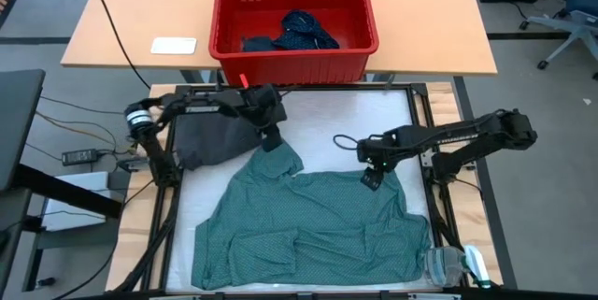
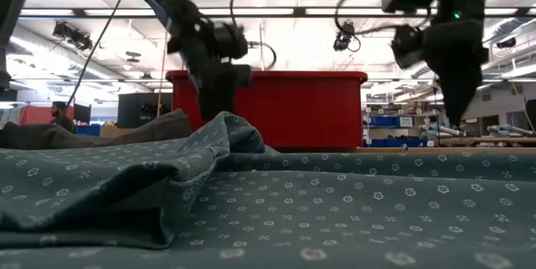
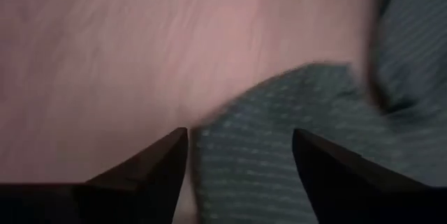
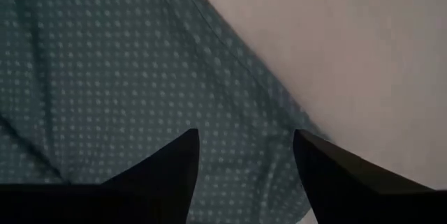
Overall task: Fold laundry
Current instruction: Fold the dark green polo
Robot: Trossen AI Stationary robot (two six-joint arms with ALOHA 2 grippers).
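A teal-green dotted shirt lies spread on the white table top, with a raised, bunched part at its far left. My left gripper hovers open just above that raised part; I see no cloth caught between its fingers. My right gripper points down, open, above the shirt's far right edge and clear of it. A charcoal grey piece lies bunched at the table's left. A navy dotted piece sits in the red basket.
The red basket stands on a wooden table beyond the far edge, next to a white card. Dark frame rails border the work surface. A clear plastic object sits at the near right corner. Bare white surface lies far of the shirt.
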